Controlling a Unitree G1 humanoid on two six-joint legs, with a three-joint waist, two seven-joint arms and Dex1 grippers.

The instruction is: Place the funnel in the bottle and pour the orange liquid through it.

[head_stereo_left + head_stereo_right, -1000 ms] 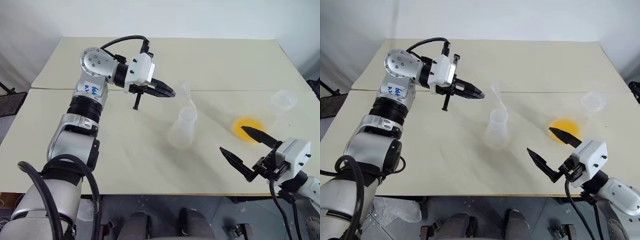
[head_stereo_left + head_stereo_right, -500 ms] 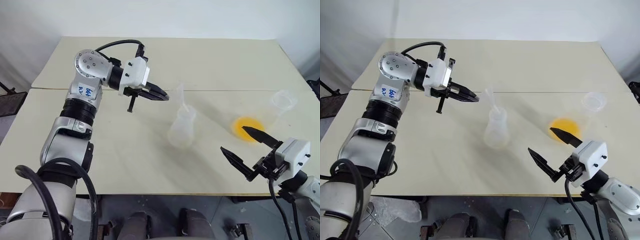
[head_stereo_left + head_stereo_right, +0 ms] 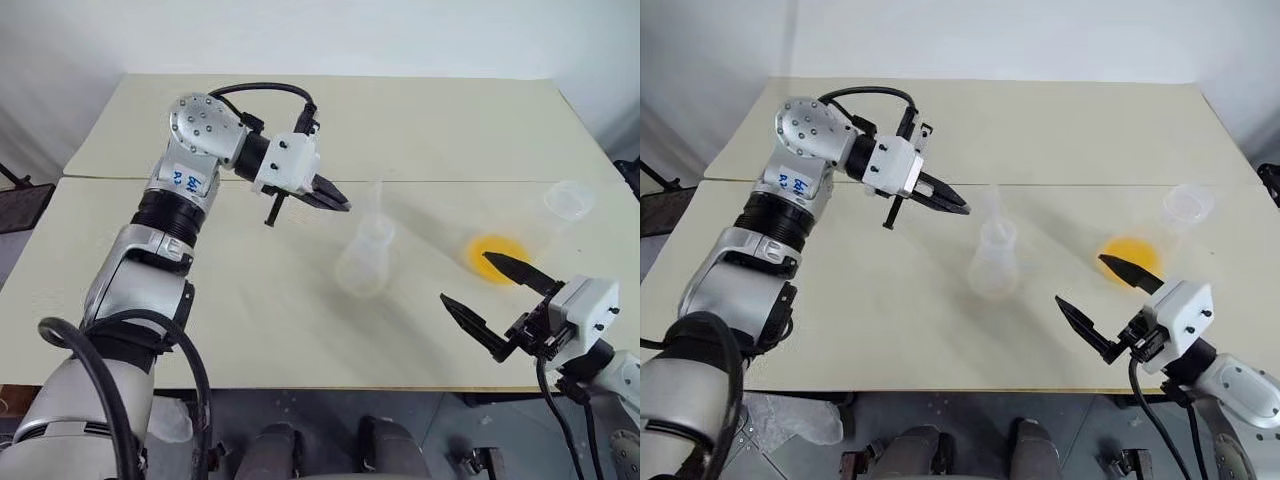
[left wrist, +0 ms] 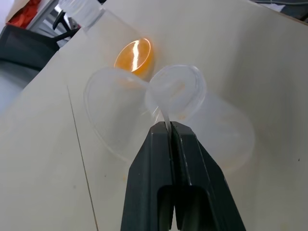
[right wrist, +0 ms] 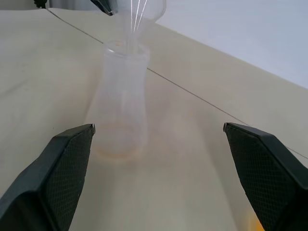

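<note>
The funnel [image 4: 175, 91] was pinched by its rim in the closed left end effector [image 3: 338, 201], mid-frame, so its stem could be lined up over the bottle [image 3: 364, 262]. The right end effector [image 3: 490, 299], lower right, was kept wide open and empty, probably for the orange liquid [image 3: 494, 253].

Left gripper [image 3: 958, 209] holds the clear funnel [image 3: 991, 205] over the bottle [image 3: 994, 262] (stem at its neck); right gripper [image 3: 1102, 300] spread wide.

- funnel [image 4: 175, 91]: clear, near colourless
- bottle [image 3: 363, 262]: clear, faint milky tint
- orange liquid [image 3: 497, 256]: yellow-orange, translucent, round patch
- larger flask [image 3: 1183, 212]: clear
- table [image 3: 250, 330]: pale cream, plain, thin dark seam across
- left gripper [image 3: 344, 207] & right gripper [image 3: 487, 297]: black fingers, white housings
- arms: silver w/ black joints
</note>
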